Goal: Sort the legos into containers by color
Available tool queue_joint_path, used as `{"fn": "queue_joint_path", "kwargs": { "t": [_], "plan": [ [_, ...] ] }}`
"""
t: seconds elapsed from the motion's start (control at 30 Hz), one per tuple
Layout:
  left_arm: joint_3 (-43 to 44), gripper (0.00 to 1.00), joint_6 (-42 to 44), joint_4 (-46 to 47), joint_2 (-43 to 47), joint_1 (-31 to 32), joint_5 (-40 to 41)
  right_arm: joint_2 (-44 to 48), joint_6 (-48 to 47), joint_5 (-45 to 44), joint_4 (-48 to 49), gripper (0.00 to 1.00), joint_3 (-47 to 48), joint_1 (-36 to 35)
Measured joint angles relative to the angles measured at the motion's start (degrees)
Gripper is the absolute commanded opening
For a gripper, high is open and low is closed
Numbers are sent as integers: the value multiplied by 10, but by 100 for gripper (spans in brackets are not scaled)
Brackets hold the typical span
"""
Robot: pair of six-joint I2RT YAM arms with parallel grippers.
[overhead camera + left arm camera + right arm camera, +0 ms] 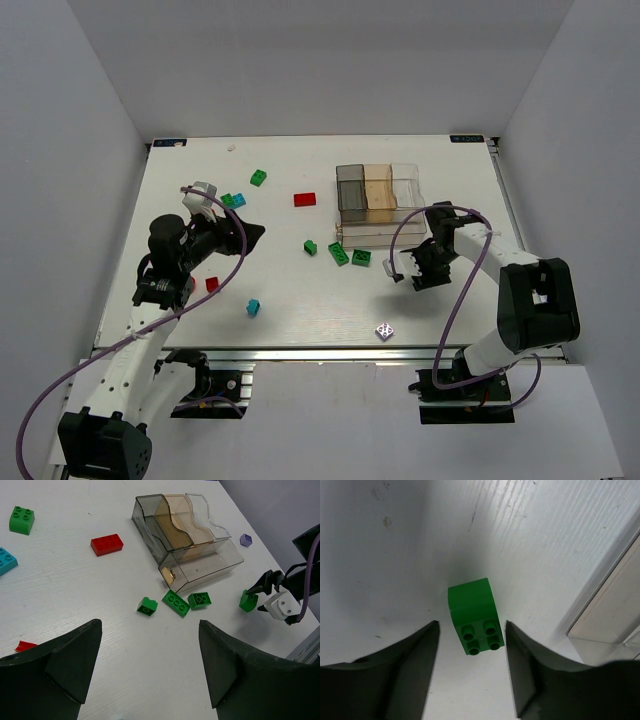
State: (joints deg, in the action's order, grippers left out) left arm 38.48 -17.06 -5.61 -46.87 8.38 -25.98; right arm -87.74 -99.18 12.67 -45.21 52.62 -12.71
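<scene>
The right tool (471,626) is released, its two dark fingers standing on either side of a green brick (472,617). A sliver of tabletop (395,555) shows on one side of the brick, and the other finger is almost touching it. The brick is on the tabletop just in front of the compartment tray (210,570), whose clear wall edges into the right wrist view. Nothing lies between the brick and the tray. The brick is a short bright-green block with four round studs in a square facing the wrist camera and a smooth face above them.

Three green bricks (176,603) sit in a loose row close to the long clear compartment, further along the same side of the tray. The tray's three square compartments, smoky, tan and clear, lie behind the long one. A red brick (106,544), another green brick (22,520) and a cyan brick (6,561) are scattered well away from the tray. A small purple piece (245,540) lies beyond the tray.

The left tool (150,624) hangs over bare tabletop, released and holding nothing.
</scene>
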Motion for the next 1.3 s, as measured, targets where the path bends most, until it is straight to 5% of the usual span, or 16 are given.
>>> {"fn": "queue_joint_path", "kwargs": {
  "t": [0.07, 0.1, 0.2, 0.4, 0.6, 0.93, 1.3],
  "plan": [
    [0, 88, 1, 0, 0, 0, 0, 0, 0, -3, 5, 45, 0, 0],
    [0, 88, 1, 0, 0, 0, 0, 0, 1, -4, 5, 29, 0, 0],
    [0, 88, 1, 0, 0, 0, 0, 0, 7, -5, 5, 12, 1, 0],
    [0, 88, 2, 4, 0, 0, -21, 1, 30, 10, 1, 1, 2, 3],
    [-19, 85, -12, 72, 3, 0, -106, 7, 167, 131, -53, 0, 98, 4],
    [-70, 79, -124, 236, -62, 39, -194, 44, 598, 402, 57, 0, 163, 0],
    [-71, 89, -182, 366, -78, 128, -153, 71, 1230, 552, 623, 0, 35, -21]
  ]
}}
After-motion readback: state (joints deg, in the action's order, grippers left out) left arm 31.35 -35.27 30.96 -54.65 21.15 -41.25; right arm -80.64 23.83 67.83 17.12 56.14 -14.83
